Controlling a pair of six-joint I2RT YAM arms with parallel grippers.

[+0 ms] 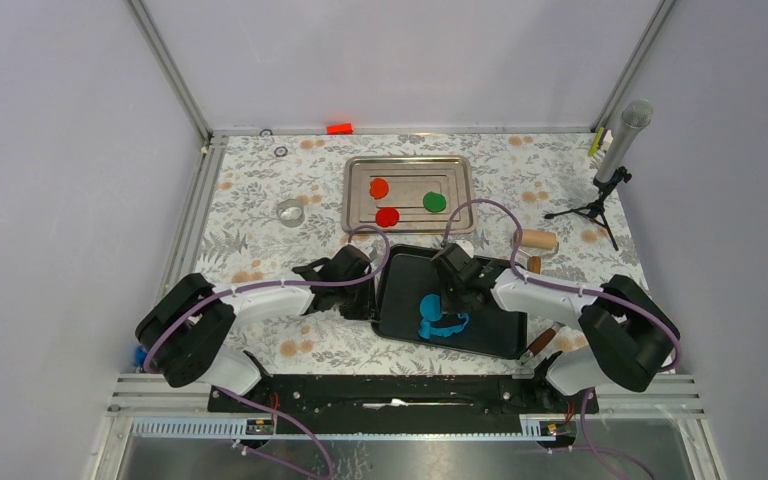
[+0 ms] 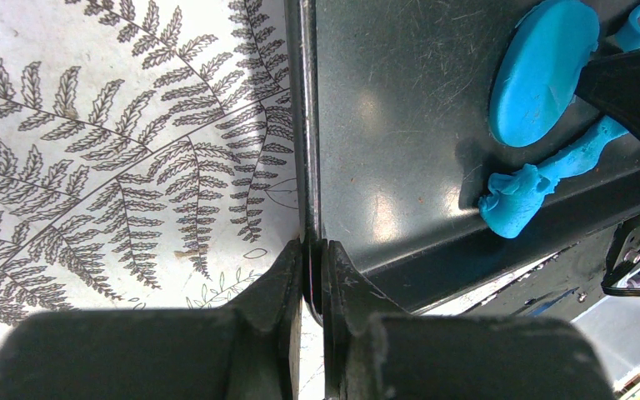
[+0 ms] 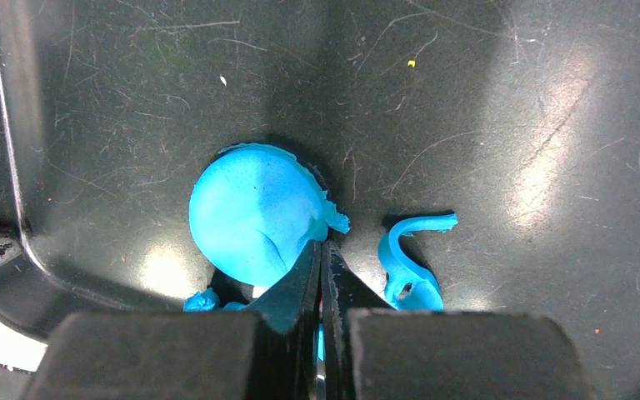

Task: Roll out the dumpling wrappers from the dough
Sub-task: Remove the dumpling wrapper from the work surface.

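- Left gripper (image 2: 311, 250): jaws narrowed onto the left rim of the black tray (image 2: 304, 125), one finger outside the rim and one inside. Purpose, as judged: to pin the tray so it does not slide while the other arm works.
- Metal tray (image 1: 407, 160): well ahead of both grippers, on the far side of the black tray. It holds the orange wrapper (image 1: 379, 187), red wrapper (image 1: 387, 217) and green wrapper (image 1: 434, 202), lying flat and apart from one another. Likely the drop-off for finished discs.
- Blue wrapper (image 3: 254, 212): round disc just ahead-left of the right fingertips, its near edge nipped between them. It stands tilted off the tray floor with shadow beneath.
- Dough scrap (image 3: 408, 267): ragged blue trimming curling on the tray floor just right of the same fingertips. It lies separate from the disc and free of any grip.
- Right gripper (image 3: 321, 250): jaws fully closed, pinching the blue wrapper's thin rim. An edge hold probably spares the soft face from dents.
- Wooden roller (image 1: 538, 239): on the tablecloth, right of and beyond the right gripper, ungripped.
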